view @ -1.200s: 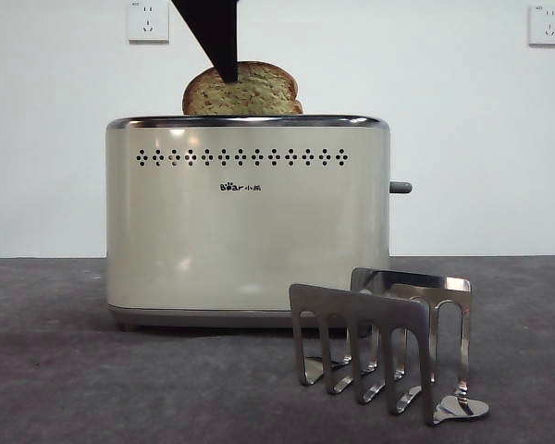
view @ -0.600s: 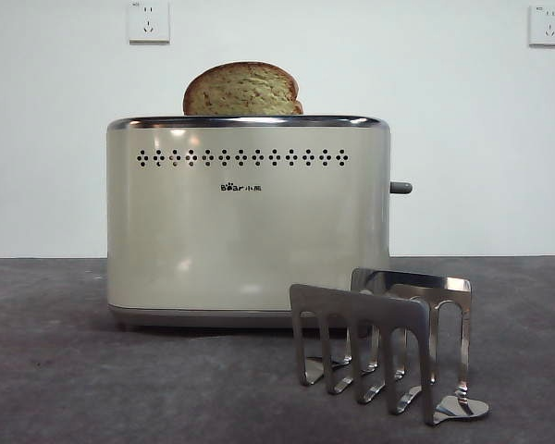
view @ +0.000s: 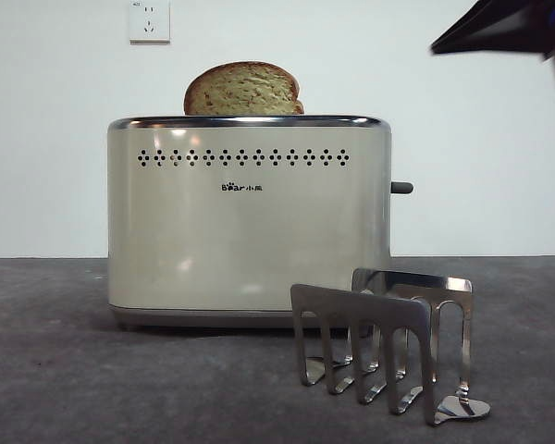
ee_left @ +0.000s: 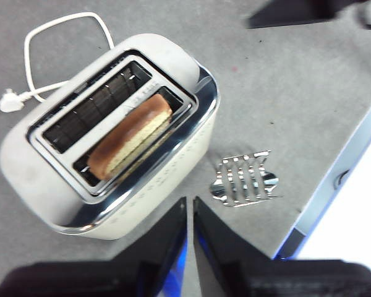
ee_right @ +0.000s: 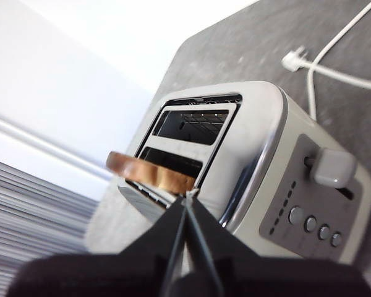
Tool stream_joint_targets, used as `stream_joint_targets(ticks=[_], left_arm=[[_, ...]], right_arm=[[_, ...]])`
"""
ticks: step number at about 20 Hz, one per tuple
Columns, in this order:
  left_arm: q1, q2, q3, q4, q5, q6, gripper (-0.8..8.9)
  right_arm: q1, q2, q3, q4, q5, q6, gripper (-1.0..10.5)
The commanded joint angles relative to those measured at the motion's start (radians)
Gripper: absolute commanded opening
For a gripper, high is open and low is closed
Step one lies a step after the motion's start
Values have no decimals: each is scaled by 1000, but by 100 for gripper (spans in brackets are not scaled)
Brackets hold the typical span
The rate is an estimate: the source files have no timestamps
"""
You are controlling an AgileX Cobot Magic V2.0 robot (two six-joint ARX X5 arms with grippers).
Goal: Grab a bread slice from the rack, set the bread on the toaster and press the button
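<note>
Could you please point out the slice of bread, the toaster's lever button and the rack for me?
slice of bread (view: 244, 90): front view, speckled crumb face.
button (view: 402, 188): front view, dark knob's middle.
rack (view: 362, 313): front view, nearest steel plate.

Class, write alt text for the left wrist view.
Seen from above, a slice of bread stands in one slot of the cream toaster; the other slot is empty. A steel rack sits beside it on the grey table, and the toaster's white cord lies unplugged.
</note>
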Motion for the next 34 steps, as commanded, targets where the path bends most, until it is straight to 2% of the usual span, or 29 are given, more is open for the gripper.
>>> stream_joint_targets(ticks=[1,6,9,13,17,19,22,25,29,34], left_arm=[[-4,-20,-37,3,2,-29,17],[-3,-104,-201,3,-41,-57,17],[10,-165,-280,3,-97,-93,17],[11,-231,-319,3,-100,-135,17],[11,-275,-320,3,-167,-183,17],[11,-291,-320,3,-169,-206,17],[11,-302,-320,3,-162,-200,16],[11,-329,-320,3,-123,-157,17],[11,-380,-320,3,-106,-151,17],[11,-418,-320,3,-106,-155,17]], right_arm=[[0,140,58,13,-42,79,-7],[0,349,200,-17,-50,77,-7],[0,449,277,-90,-63,40,-7],[0,504,316,-200,-57,-42,-7],[0,532,317,-218,-35,-52,-8],[0,549,317,-226,-29,-54,-8],[0,568,317,-253,-24,-64,-8],[0,591,317,-298,-1,-85,-8],[0,632,317,-350,24,-117,-8],[0,663,317,-368,51,-122,-8]])
